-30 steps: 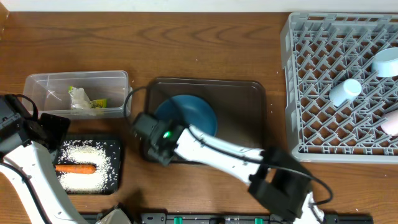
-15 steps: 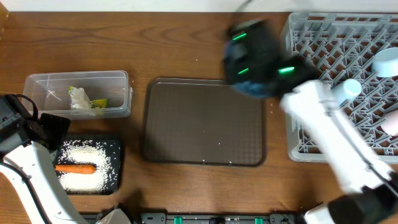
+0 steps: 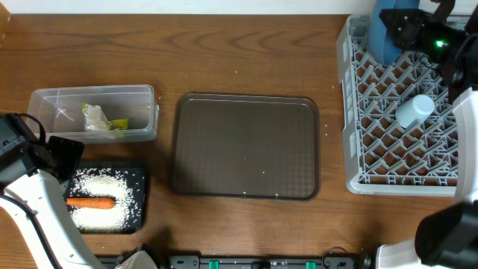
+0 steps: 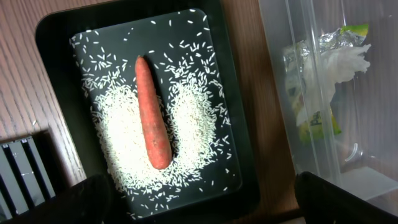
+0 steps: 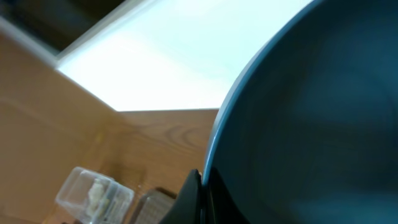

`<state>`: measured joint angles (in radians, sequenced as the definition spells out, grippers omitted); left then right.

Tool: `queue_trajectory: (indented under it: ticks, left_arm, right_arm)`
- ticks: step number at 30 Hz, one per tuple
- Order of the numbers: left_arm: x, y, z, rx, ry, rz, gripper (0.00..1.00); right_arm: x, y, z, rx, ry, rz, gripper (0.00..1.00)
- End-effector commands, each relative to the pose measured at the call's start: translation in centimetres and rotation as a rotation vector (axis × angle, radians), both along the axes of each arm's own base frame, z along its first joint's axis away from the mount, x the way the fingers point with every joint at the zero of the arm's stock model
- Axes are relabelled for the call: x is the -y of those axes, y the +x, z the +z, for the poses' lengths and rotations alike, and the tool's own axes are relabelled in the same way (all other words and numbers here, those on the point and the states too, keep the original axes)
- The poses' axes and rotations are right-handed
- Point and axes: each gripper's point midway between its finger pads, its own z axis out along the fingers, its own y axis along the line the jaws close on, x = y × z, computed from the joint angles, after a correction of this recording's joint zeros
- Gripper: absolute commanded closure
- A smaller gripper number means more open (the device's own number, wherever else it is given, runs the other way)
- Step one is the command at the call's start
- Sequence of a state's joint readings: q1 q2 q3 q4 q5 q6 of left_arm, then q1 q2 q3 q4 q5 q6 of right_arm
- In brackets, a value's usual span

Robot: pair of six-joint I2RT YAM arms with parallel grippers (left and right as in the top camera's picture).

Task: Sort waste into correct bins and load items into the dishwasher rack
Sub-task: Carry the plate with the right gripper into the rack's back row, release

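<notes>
Smooth dark-blue bowl (image 3: 382, 36) gone from textured brown tray (image 3: 246, 146); now over far-left corner of grey lattice rack (image 3: 388, 142). Right hand (image 5: 200, 185) pinches its rim; left hand (image 4: 205, 205) gapes wide.

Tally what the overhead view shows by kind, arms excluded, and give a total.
Waste bins: 2 (clear plastic tub, shallow black tray)
Waste: 3 (white rice heap, orange carrot, crumpled wrapper)
Brown serving tray: 1
Grey lattice dishwasher rack: 1
Dishes: 2 (dark-blue bowl, pale cup)
Total: 9

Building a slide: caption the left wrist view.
Small orange carrot on white rice in black tray, crumpled wrapper in clear plastic tub.
</notes>
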<state>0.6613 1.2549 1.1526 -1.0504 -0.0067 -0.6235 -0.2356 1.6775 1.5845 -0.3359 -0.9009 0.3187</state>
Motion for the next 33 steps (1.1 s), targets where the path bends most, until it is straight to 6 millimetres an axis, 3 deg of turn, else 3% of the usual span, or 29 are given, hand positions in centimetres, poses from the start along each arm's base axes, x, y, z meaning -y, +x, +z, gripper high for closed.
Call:
queue_trajectory:
  ticks: [1,3,7,13,18,33]
  left_arm:
    - [-0.3,0.0,0.3,-0.001,0.012,0.002,0.02]
    - [-0.3,0.0,0.3,-0.001,0.012,0.002,0.02]
    - [-0.3,0.0,0.3,-0.001,0.012,0.002,0.02]
    - [-0.3,0.0,0.3,-0.001,0.012,0.002,0.02]
    - [-0.3,0.0,0.3,-0.001,0.012,0.002,0.02]
    - [-0.3,0.0,0.3,-0.001,0.011,0.002,0.02]
  right_arm:
    - [-1.6,0.0,-2.4,-0.042,0.103,0.14,0.99]
    - [-1.4,1.4,-3.8,-0.046,0.124,0.144,0.99]
    - [-1.5,3.2,-4.9,0.01,0.165,0.21,0.99]
    - [0.7,5.2,-7.3,-0.017,0.217,0.164,0.99]
    - [2.5,5.4,-9.0,-0.065,0.239,0.128,0.99]
    - [9.9,4.1,-9.4,-0.089,0.274,0.015,0.94]
